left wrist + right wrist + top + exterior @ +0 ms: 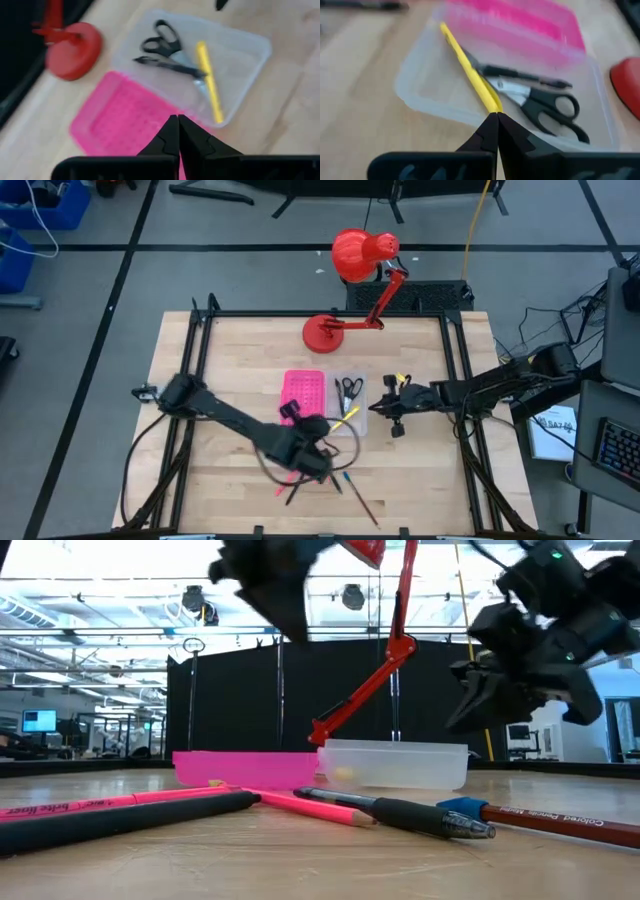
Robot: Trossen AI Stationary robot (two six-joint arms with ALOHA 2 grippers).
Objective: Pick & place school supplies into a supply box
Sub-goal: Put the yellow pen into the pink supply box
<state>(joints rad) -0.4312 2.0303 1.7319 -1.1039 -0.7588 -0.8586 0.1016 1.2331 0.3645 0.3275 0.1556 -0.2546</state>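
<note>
High view: the left gripper (318,442) hung with fingers pressed together, empty, over loose pens (345,480) near the table's (200,490) front edge. Beside the pink half (303,390), the clear tray (352,418) held scissors (349,388), a black pen (167,65) and a yellow pencil (345,416) (red lamp (350,280) behind). The right gripper (385,406), also shut tight and empty, hovered at the tray's right.

The left claw (318,463) hides part of the loose pens (350,485) from above. In the low view, the colored pencil (560,820) runs off the edge. The scissors (349,388) look tiny from above.
</note>
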